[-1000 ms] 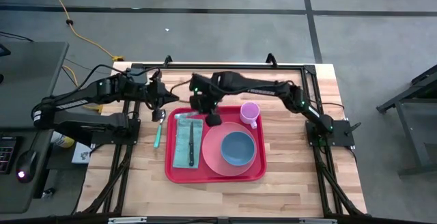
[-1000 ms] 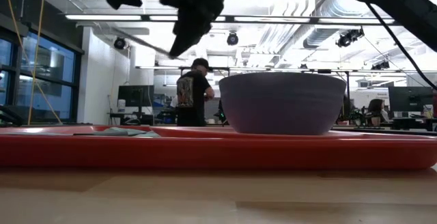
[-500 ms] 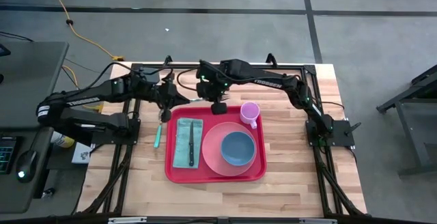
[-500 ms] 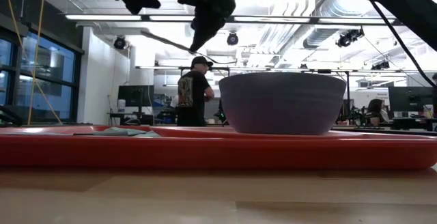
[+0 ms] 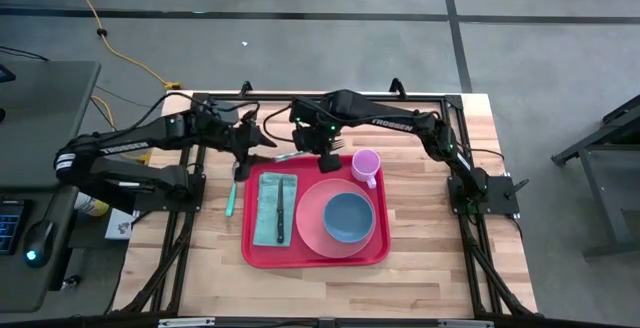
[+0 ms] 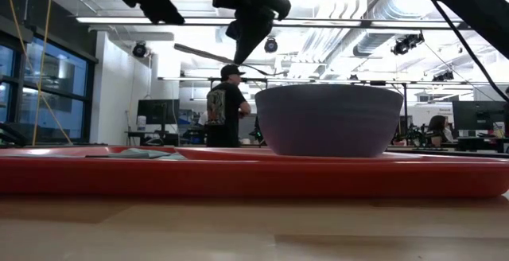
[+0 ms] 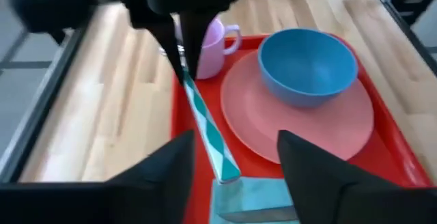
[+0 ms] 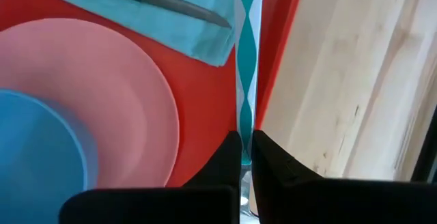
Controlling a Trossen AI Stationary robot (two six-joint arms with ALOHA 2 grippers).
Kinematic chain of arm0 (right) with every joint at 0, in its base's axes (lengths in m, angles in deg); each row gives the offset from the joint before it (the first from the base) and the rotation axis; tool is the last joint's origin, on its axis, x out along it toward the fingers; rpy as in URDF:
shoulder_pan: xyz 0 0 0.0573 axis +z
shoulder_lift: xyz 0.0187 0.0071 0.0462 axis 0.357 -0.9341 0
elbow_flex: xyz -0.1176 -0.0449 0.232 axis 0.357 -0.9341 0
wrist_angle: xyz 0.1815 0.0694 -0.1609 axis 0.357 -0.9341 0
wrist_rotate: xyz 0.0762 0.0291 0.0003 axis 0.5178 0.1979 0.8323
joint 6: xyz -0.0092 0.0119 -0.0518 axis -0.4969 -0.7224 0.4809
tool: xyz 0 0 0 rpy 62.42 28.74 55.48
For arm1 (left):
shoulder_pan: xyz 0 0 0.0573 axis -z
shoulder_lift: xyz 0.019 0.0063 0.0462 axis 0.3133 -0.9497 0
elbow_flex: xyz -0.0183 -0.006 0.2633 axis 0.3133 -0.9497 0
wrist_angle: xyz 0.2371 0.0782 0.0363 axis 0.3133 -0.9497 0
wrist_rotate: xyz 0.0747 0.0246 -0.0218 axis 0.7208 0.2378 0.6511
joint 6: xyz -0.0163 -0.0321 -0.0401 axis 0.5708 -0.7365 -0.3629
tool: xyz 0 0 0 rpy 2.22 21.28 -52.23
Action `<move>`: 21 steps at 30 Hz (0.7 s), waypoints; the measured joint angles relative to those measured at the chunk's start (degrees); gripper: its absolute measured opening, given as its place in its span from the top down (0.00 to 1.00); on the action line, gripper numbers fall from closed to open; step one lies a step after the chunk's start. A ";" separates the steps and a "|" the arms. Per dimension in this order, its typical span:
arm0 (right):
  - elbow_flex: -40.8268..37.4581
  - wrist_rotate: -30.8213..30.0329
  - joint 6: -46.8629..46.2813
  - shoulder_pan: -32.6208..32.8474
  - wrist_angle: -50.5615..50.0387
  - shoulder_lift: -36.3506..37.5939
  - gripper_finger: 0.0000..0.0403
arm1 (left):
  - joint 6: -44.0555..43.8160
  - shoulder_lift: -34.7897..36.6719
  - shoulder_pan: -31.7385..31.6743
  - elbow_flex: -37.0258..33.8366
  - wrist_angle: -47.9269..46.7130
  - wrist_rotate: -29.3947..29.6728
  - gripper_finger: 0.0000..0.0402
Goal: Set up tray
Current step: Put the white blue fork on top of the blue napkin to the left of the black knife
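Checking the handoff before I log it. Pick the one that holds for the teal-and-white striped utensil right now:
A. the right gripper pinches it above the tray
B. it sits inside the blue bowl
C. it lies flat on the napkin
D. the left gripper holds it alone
A: the right gripper is shut on the striped utensil, held above the tray edge, while the left gripper stands open near its free end.
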 joint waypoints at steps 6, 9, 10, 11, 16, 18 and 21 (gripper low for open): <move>0.00 0.08 0.79 0.31 0.16 0.02 1.00 | -1.81 -3.27 0.02 -0.02 0.21 -3.25 0.25; -0.02 0.08 0.96 0.27 0.21 0.02 1.00 | -1.96 -5.66 0.02 -0.02 0.17 -3.32 0.22; -0.02 0.06 1.06 0.27 0.21 0.02 1.00 | -2.05 -6.36 0.02 -0.02 0.15 -3.35 0.22; -0.02 0.08 1.14 0.27 0.21 0.02 1.00 | -2.13 -7.01 0.02 -0.02 0.28 -3.41 0.22; -0.04 0.59 2.01 0.29 0.26 0.02 1.00 | -2.13 -9.43 0.02 -0.02 0.52 -3.41 0.24; -0.04 0.73 2.07 0.27 0.37 0.03 1.00 | -2.16 -10.24 0.02 -0.02 0.21 -3.22 0.25; -0.04 0.89 2.25 0.29 0.46 0.11 1.00 | -2.23 -11.15 0.00 -0.02 0.37 -2.97 0.25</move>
